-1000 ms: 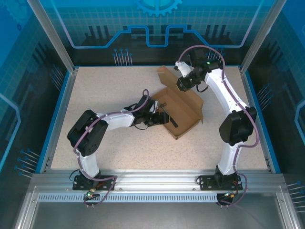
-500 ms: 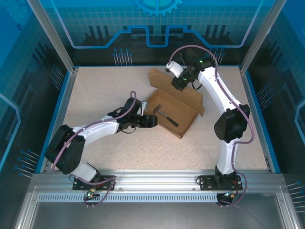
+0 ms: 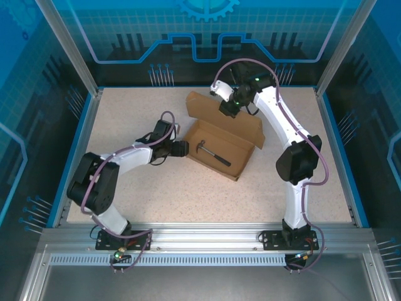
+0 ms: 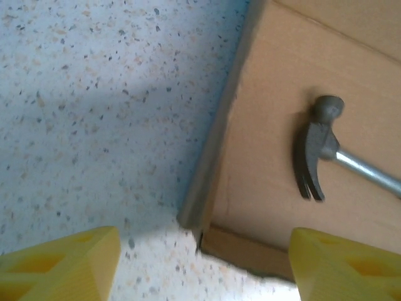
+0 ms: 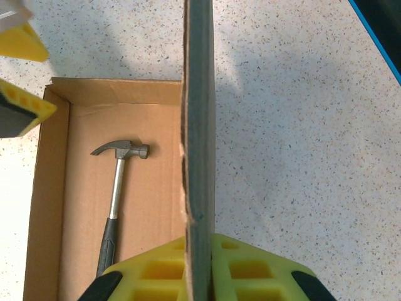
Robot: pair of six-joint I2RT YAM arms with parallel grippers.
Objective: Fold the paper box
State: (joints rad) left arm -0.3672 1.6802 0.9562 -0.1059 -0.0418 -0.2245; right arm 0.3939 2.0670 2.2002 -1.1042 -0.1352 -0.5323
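No words, numbers or brand marks are showing legibly anywhere I'm looking. The nearest thing to a sign is sitting on the blue back panel (image 3: 207,37) beyond the paper box (image 3: 243,150). It is part of a gear emblem (image 3: 208,7) with circuit-style line patterns, carrying no lettering.

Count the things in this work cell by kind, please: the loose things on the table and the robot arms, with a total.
brown cardboard paper box: 1
small hammer with grey metal head and black handle, lying inside the box: 1
white robot arms, left and right: 2
Total: 4
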